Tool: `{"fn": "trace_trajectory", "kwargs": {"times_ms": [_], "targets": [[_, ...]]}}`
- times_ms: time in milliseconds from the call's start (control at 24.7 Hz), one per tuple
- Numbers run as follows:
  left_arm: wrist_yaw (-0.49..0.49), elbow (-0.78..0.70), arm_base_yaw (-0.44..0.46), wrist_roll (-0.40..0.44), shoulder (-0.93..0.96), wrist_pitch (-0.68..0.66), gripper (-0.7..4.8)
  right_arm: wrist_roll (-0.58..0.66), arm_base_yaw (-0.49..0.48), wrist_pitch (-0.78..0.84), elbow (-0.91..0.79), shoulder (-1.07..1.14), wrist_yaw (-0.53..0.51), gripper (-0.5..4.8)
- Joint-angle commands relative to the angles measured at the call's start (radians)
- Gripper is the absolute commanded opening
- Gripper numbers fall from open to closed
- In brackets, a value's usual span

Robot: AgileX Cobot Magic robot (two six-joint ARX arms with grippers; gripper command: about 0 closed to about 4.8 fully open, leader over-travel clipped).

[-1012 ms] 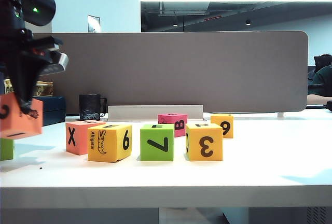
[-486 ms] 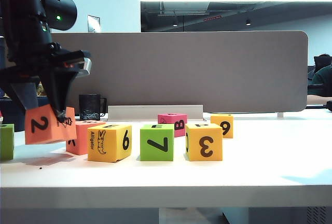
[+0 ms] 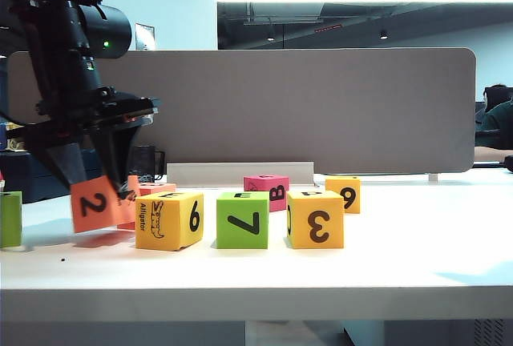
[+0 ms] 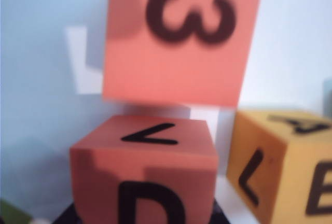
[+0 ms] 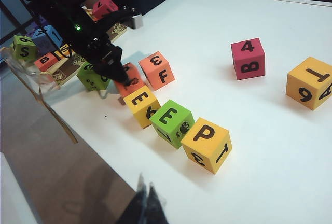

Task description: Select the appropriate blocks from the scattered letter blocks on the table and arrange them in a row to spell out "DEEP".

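left tool (image 3: 100, 190) moved right | clamps coral foam cube (image 3: 94, 203) | right tool (image 5: 146, 203) closed

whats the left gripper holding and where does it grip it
The left gripper holds the coral "2" block, pinched near its top by opposite sides; the right gripper holds nothing.

Matt foam and a smooth white worktop

The coral cube (image 3: 94, 203), alligator cube (image 3: 170, 219), green cube (image 3: 243, 219) and yellow cube (image 3: 316, 219) are seen as matt foam with soft edges. The table (image 3: 401, 270) is finished smooth and faintly sheened. The left gripper (image 3: 96, 178) is cased in black, slightly glossy plastic.
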Motion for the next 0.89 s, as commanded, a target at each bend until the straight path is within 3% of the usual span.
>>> {"fn": "trace_trajectory", "kwargs": {"times_ms": [40, 729, 891], "targets": [[0.009, -0.001, -0.006, -0.018, -0.003, -0.033, 1.82, 0.000, 0.000, 0.009, 0.005, -0.001, -0.004, -0.01], [0.050, -0.001, -0.006, -0.046, 0.034, -0.042, 1.89, 0.000, 0.000, -0.011, 0.005, -0.001, -0.004, -0.01], [0.050, -0.001, -0.006, -0.045, 0.034, -0.046, 2.57, 0.000, 0.000, -0.011, 0.005, -0.001, -0.004, -0.01]]}}
